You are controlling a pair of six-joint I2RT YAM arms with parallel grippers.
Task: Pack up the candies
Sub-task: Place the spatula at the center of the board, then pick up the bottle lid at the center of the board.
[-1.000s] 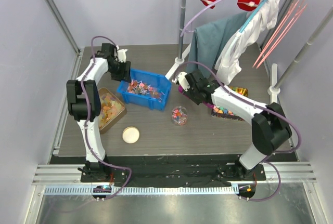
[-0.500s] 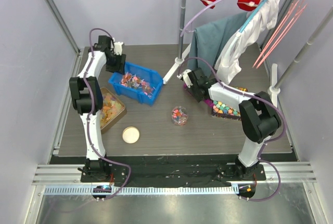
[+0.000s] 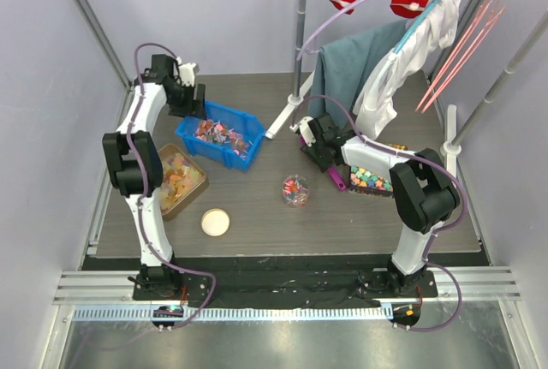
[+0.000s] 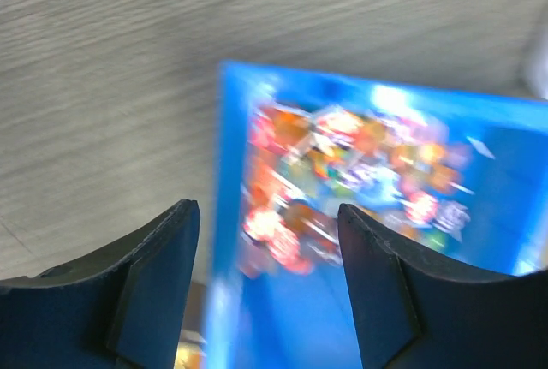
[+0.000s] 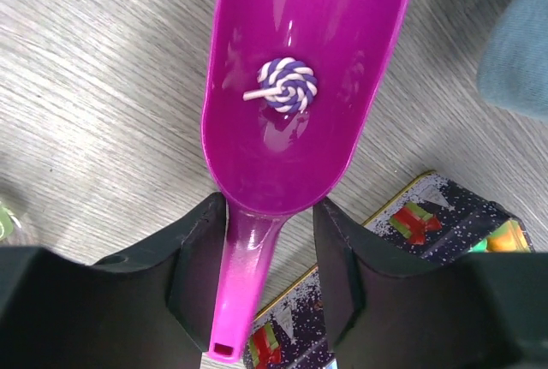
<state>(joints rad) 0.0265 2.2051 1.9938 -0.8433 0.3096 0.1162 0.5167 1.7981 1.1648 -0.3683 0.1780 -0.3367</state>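
The worktop (image 5: pixel 94 78) is matt, grey-brown wood grain with fine streaks. The scoop (image 5: pixel 295 155) is smooth, glossy magenta plastic, with light glinting in its bowl. The bin (image 3: pixel 221 157) toward the worktop's back left corner is bright blue plastic. The candies (image 3: pixel 218 133) in it have shiny wrappers. The tin (image 5: pixel 445 232) has a dark, glitter-speckled finish. The right hand (image 5: pixel 270 206) has matt black plastic fingers (image 5: pixel 201 258).

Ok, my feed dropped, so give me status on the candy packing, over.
Left gripper open, by the bin. Right gripper open, astride scoop handle. Candies mostly in bin, some in jar. Nothing blocking the jar.
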